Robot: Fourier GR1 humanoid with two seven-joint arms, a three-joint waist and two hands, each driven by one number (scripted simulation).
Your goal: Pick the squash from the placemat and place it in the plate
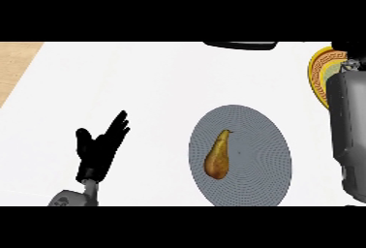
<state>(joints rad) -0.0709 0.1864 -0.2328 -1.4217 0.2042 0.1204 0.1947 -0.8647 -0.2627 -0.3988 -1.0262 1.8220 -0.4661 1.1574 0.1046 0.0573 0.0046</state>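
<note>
A tan, pear-shaped squash [218, 156] lies on a round grey placemat [250, 174], its thin stem end pointing away from me. The yellow-rimmed patterned plate [319, 72] sits at the far right, partly covered by my right forearm [349, 131], which runs up the right edge. Only a dark bit of my right hand [353, 52] shows at the top right, over the plate. My left hand [100, 144] rests open at the lower left, fingers up, well apart from the placemat.
A dark object [240, 44] is cut off by the top edge at the back of the white counter [143, 77]. A wooden strip [16, 63] borders the counter at the far left.
</note>
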